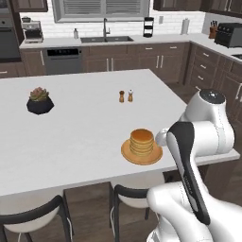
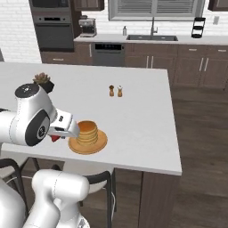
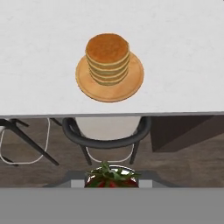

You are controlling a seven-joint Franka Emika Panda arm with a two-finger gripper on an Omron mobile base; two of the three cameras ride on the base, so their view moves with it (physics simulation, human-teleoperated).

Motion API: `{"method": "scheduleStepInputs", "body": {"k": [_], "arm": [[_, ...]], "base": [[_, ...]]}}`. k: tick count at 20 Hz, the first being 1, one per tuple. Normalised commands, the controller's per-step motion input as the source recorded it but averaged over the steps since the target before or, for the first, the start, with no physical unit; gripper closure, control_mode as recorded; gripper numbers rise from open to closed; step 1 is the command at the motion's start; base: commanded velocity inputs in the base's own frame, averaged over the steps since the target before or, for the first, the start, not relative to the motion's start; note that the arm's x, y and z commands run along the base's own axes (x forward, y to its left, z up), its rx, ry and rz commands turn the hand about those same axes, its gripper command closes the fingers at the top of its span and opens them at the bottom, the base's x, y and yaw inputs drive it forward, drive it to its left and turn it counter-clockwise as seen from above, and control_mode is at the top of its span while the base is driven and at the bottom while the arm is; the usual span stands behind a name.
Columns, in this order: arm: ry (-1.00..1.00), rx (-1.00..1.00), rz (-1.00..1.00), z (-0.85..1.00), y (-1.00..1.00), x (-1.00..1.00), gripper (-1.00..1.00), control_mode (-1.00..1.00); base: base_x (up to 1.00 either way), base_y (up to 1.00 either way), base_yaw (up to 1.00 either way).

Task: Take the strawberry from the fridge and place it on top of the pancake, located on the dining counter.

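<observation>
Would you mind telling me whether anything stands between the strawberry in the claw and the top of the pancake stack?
Nothing visible does. The strawberry sits in the claw just off the near edge of the dining counter. The counter between it and the pancake is bare, and the salt and pepper shakers stand well beyond.

Dining counter [image 1: 85, 137]: pancake [image 1: 142, 142] plate, shakers [image 1: 125, 96], potted plant [image 1: 39, 100].

A glossy white arm [image 1: 203, 137] of rounded, bulbous segments fills the lower right of the left base view, with a dark grey joint cap and a long black strip along one link
</observation>
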Motion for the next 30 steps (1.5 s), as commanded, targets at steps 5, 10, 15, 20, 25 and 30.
{"method": "scheduleStepInputs", "body": {"k": [5,10,15,20,25,30], "arm": [[0.05,-0.01,0.05,0.06,0.12,0.73,1.00,-1.00],[0.19,-0.03,0.08,0.05,0.24,1.00,1.00,-1.00],[0.16,-0.02,0.01,-0.06,0.04,1.00,1.00,-1.00],[0.00,-0.07,0.00,-0.48,-0.08,1.00,1.00,-1.00],[0.18,0.00,0.00,-0.33,-0.20,1.00,1.00,-1.00],[-0.03,0.10,0.01,-0.20,-0.06,0.42,1.00,-1.00]], "base": [[0.11,0.01,0.00],[0.00,0.00,0.00],[0.00,0.00,0.00],[0.00,0.00,0.00],[0.00,0.00,0.00],[0.00,0.00,0.00]]}}
